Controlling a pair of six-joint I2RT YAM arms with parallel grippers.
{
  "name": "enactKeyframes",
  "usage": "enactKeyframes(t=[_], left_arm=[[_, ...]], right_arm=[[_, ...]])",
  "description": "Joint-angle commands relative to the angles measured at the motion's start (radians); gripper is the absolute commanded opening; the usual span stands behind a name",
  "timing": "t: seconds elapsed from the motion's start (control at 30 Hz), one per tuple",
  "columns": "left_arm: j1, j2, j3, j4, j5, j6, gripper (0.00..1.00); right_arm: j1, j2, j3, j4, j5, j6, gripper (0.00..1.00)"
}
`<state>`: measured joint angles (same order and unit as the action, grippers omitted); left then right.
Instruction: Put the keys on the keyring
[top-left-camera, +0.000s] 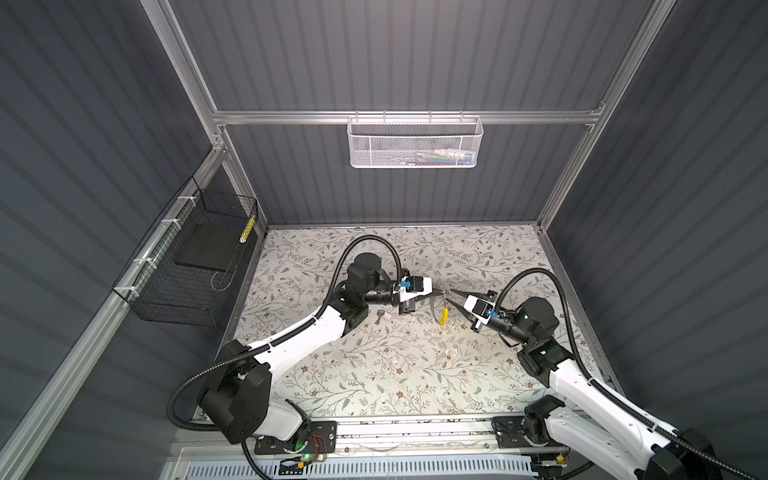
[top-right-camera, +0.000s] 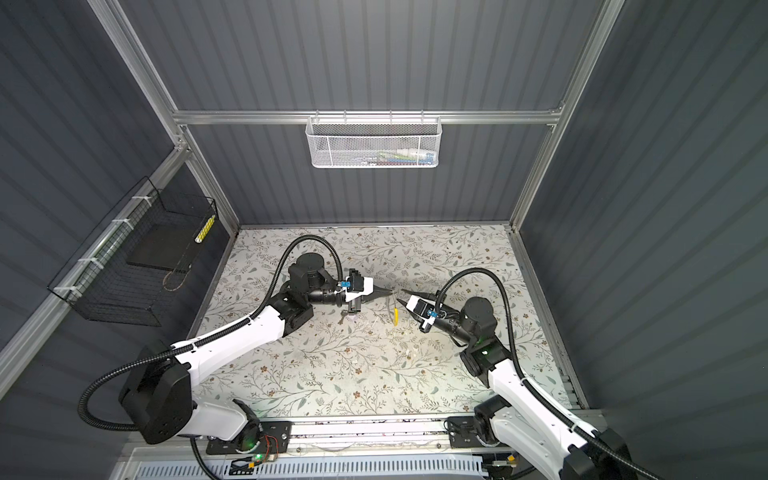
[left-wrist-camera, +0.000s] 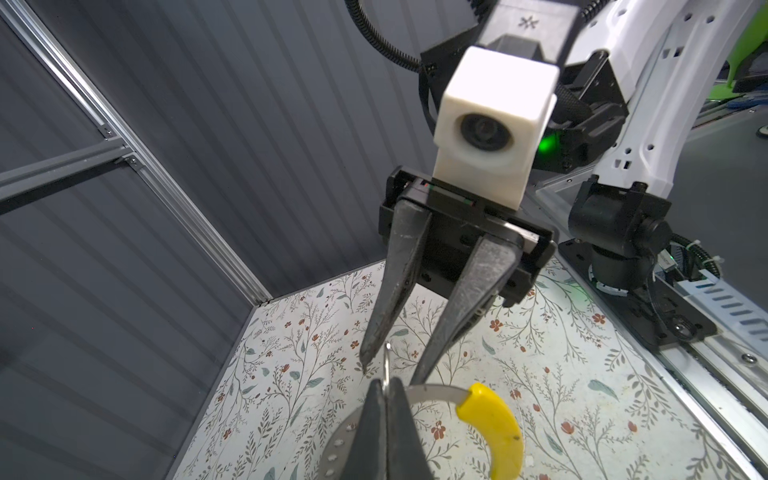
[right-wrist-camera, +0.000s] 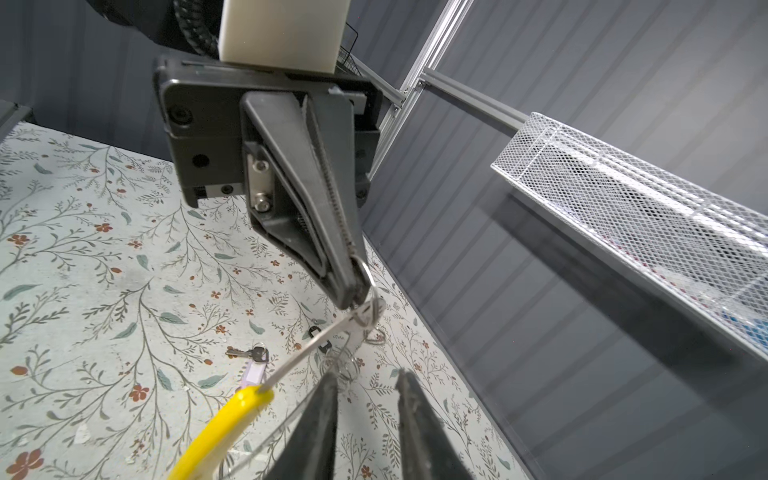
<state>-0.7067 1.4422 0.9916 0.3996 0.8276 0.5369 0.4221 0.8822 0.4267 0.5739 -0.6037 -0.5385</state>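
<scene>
Over the middle of the worktop (top-left-camera: 374, 374), your left gripper (top-left-camera: 445, 292) has its jaws clamped on the top of the keyring (top-left-camera: 435, 307). The band hangs down toward the near edge, with the yellow tag (top-left-camera: 444, 316) lowest. Your right gripper (top-left-camera: 452, 297) meets it tip to tip, jaws apart and empty. The key (top-left-camera: 380, 318) lies flat, leftward of the ring, blade pointing at the near edge. The free right arm likely has to reach across for it.
</scene>
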Motion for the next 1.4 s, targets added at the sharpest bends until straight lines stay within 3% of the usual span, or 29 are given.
enactKeyframes(t=[0.0,0.37,0.87,0.9,0.97,1.03,1.2,1.37], left_arm=[[0.003,-0.002,-0.008,0.023,0.043,-0.022,0.0],[0.002,-0.007,0.002,-0.028,0.062,0.014,0.0],[0.001,-0.003,0.024,-0.085,0.077,0.053,0.0],[0.001,-0.003,0.026,-0.088,0.067,0.057,0.0],[-0.002,-0.008,0.027,-0.105,0.026,0.079,0.2],[-0.014,-0.025,0.03,-0.142,-0.055,0.135,0.26],[-0.055,-0.049,0.078,-0.315,-0.209,0.307,0.27],[-0.06,-0.06,0.078,-0.319,-0.237,0.331,0.24]], right_arm=[[-0.002,-0.005,0.036,0.029,-0.058,0.05,0.27],[-0.003,0.014,0.067,0.031,-0.096,0.065,0.24],[-0.003,0.034,0.087,-0.006,-0.133,0.058,0.03],[-0.002,0.035,0.09,-0.012,-0.135,0.054,0.02],[-0.002,0.035,0.096,-0.041,-0.125,0.04,0.01],[-0.003,0.03,0.107,-0.092,-0.102,0.017,0.01],[-0.003,0.027,0.146,-0.225,-0.078,-0.06,0.0],[-0.002,0.04,0.158,-0.256,-0.07,-0.093,0.0]])
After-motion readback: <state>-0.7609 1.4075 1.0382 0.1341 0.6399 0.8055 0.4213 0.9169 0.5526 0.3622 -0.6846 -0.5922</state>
